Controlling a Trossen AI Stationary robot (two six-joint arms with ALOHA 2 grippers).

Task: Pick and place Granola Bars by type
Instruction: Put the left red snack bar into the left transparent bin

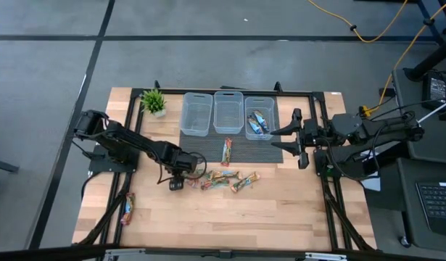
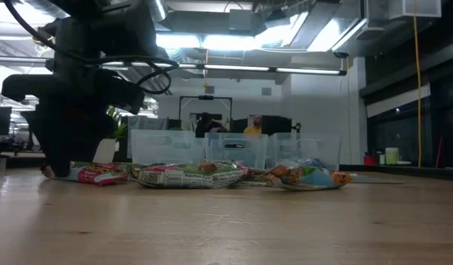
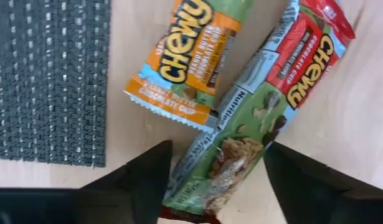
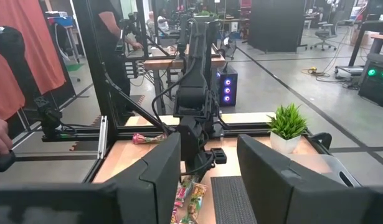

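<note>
Several granola bars (image 1: 226,179) lie flat in a loose cluster at the table's middle. My left gripper (image 1: 178,178) is low at the cluster's left end and open. In the left wrist view its fingers (image 3: 151,177) stand on either side of one end of a red-and-green bar (image 3: 260,118), which lies next to an orange-labelled bar (image 3: 185,56). One bar (image 1: 226,151) rests on the dark mat's near edge. Another bar (image 1: 127,208) lies near the table's left near corner. Blue bars (image 1: 258,124) sit in the right bin. My right gripper (image 1: 290,138) hangs open just right of that bin.
Three clear bins (image 1: 228,111) stand in a row on a dark mat (image 1: 208,140) at the far side; the left and middle ones look empty. A small potted plant (image 1: 154,101) stands left of them. Bare wood lies toward the near edge. People show in the room beyond.
</note>
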